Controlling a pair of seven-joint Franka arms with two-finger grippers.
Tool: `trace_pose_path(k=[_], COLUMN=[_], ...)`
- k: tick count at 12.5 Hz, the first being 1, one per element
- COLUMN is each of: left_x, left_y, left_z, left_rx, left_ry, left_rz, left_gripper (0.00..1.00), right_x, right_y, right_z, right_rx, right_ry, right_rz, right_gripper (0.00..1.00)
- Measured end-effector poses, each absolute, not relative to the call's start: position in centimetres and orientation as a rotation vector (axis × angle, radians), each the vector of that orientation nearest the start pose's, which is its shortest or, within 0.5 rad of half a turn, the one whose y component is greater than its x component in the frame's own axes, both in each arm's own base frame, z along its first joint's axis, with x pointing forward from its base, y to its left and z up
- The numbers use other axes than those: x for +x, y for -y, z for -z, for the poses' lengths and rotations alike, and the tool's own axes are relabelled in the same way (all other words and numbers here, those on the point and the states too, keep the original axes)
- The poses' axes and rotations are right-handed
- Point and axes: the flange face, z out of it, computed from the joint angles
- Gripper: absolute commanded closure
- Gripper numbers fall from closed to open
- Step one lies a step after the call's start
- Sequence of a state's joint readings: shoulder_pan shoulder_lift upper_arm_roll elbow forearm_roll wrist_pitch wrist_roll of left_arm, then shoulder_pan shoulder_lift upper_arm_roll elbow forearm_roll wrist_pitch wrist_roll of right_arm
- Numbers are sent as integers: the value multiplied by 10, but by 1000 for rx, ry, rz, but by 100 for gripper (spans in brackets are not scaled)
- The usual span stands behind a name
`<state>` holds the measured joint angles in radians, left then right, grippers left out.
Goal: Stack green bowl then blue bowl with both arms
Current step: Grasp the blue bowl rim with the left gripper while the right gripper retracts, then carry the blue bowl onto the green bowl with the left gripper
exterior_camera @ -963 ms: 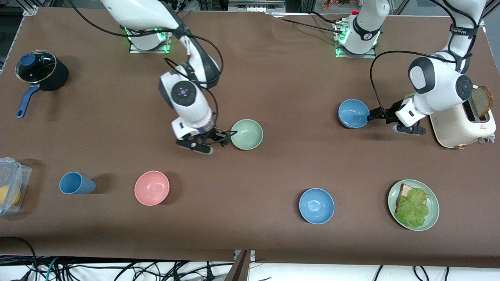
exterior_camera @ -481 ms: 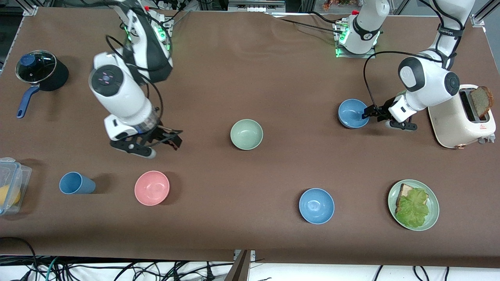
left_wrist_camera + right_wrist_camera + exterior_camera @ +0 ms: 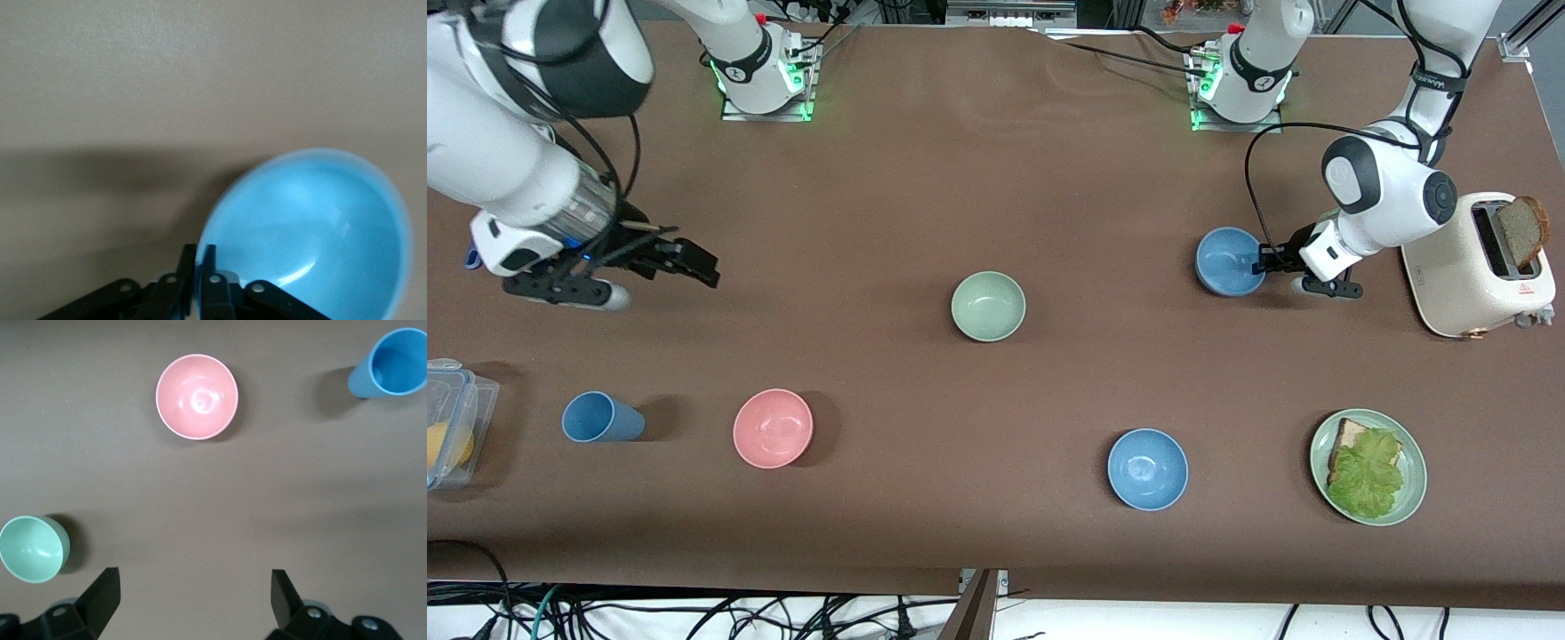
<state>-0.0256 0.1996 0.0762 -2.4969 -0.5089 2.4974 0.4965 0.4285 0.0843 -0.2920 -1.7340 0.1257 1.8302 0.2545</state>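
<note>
The green bowl point(image 3: 988, 306) sits upright in the middle of the table and shows small in the right wrist view point(image 3: 31, 548). The blue bowl point(image 3: 1230, 260) rests on the table beside the toaster. My left gripper point(image 3: 1263, 264) is shut on its rim, one finger inside and one outside point(image 3: 202, 257); the bowl point(image 3: 313, 233) fills much of the left wrist view. My right gripper point(image 3: 694, 265) is open and empty, up over the table toward the right arm's end, well away from the green bowl; its spread jaws point(image 3: 193, 587) show bare table between them.
A pink bowl point(image 3: 773, 428) and a blue cup point(image 3: 600, 417) stand nearer the camera than the right gripper. A brighter blue bowl point(image 3: 1147, 468), a green plate point(image 3: 1412, 498) with bread and lettuce, a toaster point(image 3: 1476, 267), a lidded pot point(image 3: 520, 164) and a plastic box point(image 3: 454, 418) are also there.
My right gripper has drawn away from the green bowl's rim and swung up toward the right arm's end of the table. The left arm has shifted slightly at the blue bowl.
</note>
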Motion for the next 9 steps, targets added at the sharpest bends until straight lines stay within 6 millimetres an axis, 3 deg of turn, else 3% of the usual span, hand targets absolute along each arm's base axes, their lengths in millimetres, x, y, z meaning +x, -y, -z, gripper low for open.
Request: trace_pose_path(k=[2, 4, 6, 9], left_x=[452, 471, 497, 528], left_y=[-21, 2, 48, 142], left_z=[-197, -218, -251, -311], left_rx=[-3429, -3444, -3457, -3489], left_ry=[-36, -80, -95, -104], left_rz=[-191, -160, -104, -31], left_gripper=[100, 100, 100, 100], right_x=[575, 574, 574, 574], right_y=[-79, -61, -46, -35], right_z=[-532, -537, -548, -567], right_rx=[-3031, -3041, -3065, -3077], right_ry=[-192, -155, -122, -108], right_rz=[-44, -43, -15, -6], right_gripper=[0, 0, 0, 0])
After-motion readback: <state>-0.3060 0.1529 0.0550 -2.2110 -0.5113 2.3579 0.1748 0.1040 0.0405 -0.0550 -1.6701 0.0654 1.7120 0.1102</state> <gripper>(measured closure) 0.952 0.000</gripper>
